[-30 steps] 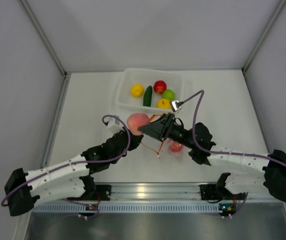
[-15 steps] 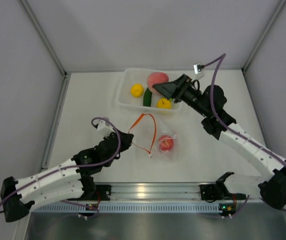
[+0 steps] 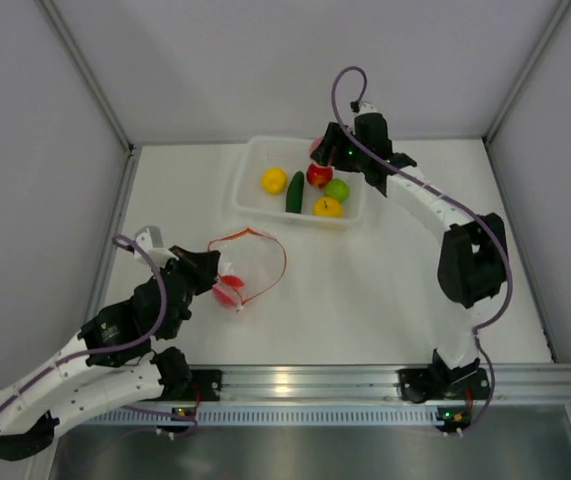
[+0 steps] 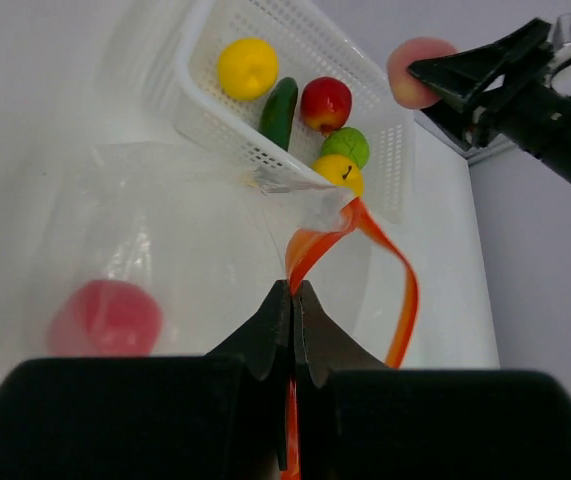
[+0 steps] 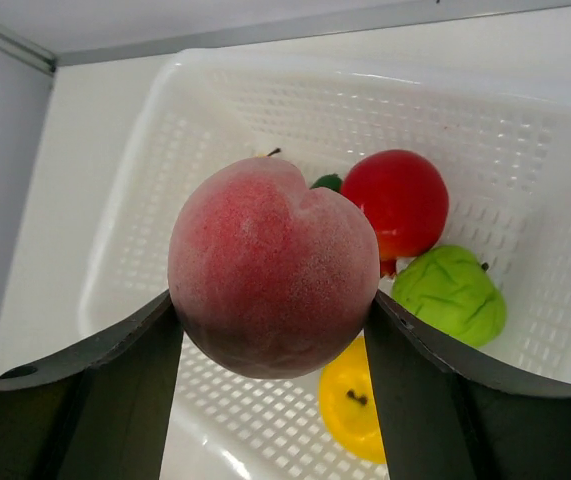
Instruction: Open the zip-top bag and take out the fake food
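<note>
The clear zip-top bag (image 3: 248, 262) hangs from my left gripper over the table's left-centre, its orange-red strip (image 4: 317, 240) looped open. My left gripper (image 4: 293, 292) is shut on that strip. One red round fruit (image 4: 105, 318) remains inside the bag. Over the white basket's far side, my right gripper (image 5: 273, 300) is shut on a pink peach (image 5: 273, 265). In the basket (image 3: 247, 170) lie a yellow fruit (image 3: 273, 180), a dark green cucumber (image 3: 294, 192), a red apple (image 5: 395, 203), a light-green fruit (image 5: 452, 293) and another yellow one (image 5: 355, 400).
The basket stands at the back centre of the white table (image 3: 395, 280). Grey walls close in the table on the left, right and back. The right arm (image 3: 470, 250) stretches along the right side from its base up to the basket.
My right gripper has carried the peach from beside the bag back to above the basket. The left gripper has drawn the bag, with the red fruit inside, up and leftward over the table.
</note>
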